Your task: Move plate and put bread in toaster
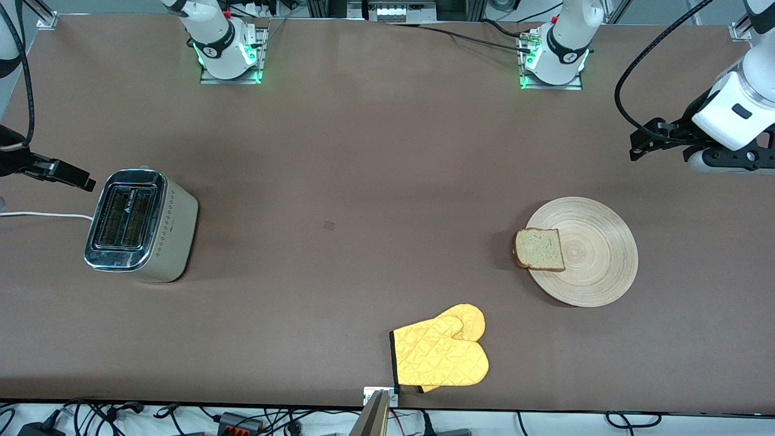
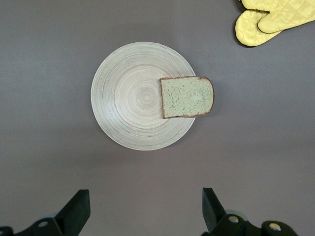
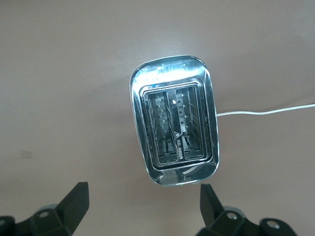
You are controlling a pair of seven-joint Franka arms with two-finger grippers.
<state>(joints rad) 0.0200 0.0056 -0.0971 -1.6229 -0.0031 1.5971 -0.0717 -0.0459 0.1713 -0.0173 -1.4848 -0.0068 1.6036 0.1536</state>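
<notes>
My left gripper hangs in the air over bare table at the left arm's end, its fingers spread wide with nothing between them. My right gripper hangs at the right arm's end, high above the table beside the toaster, and its fingers are likewise spread apart and empty.

The plate lies flat on the table toward the left arm's end, nearer to the front camera than my left gripper. The bread rests on the plate's rim on the side facing the toaster, with one crust edge hanging a little past the rim. In my left wrist view the plate sits centred with the bread across its edge.

The toaster stands upright toward the right arm's end, well apart from the plate, both slots showing in its chrome top, and its white cord trails off toward the table edge.

A pair of yellow oven mitts lies nearer to the front camera than the plate, close to the table's edge
</notes>
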